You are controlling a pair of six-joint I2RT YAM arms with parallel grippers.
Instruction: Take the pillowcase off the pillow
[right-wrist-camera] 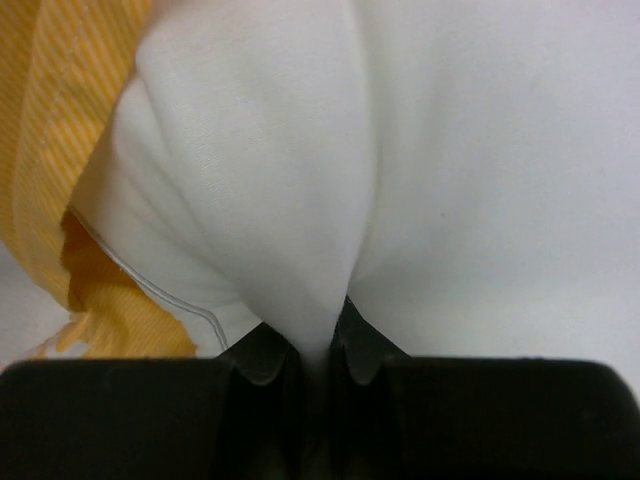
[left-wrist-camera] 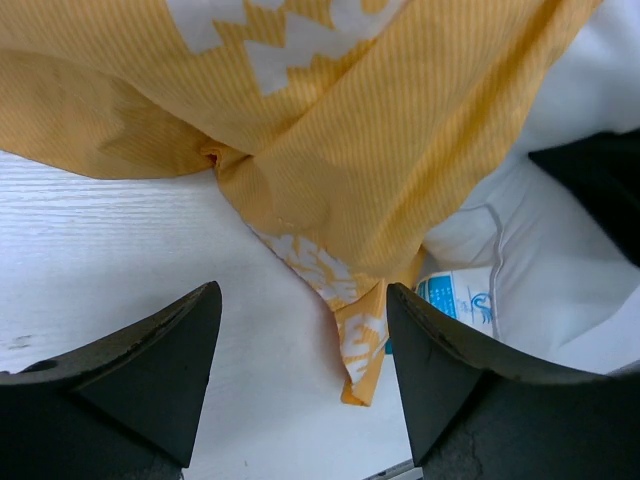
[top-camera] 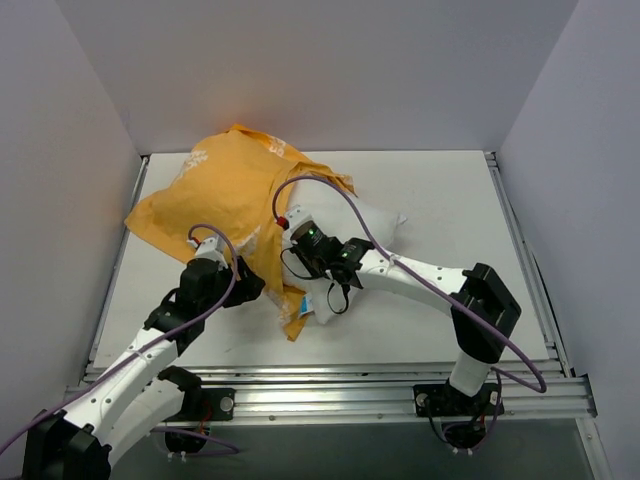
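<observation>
Stripping half done: pinching a fold of the half-bared pillow (right-wrist-camera: 450, 150) with the right end effector (right-wrist-camera: 318, 345); hovering the left end effector (left-wrist-camera: 302, 300), wide, over the case (left-wrist-camera: 380, 150) on the bench (left-wrist-camera: 100, 260). Next, likely: clamp case hem, pull apart.

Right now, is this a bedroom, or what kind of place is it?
Probably a robot testing booth, not a bedroom: plain white walls box in a white table, and two robot arms are mounted on a metal rail.
</observation>
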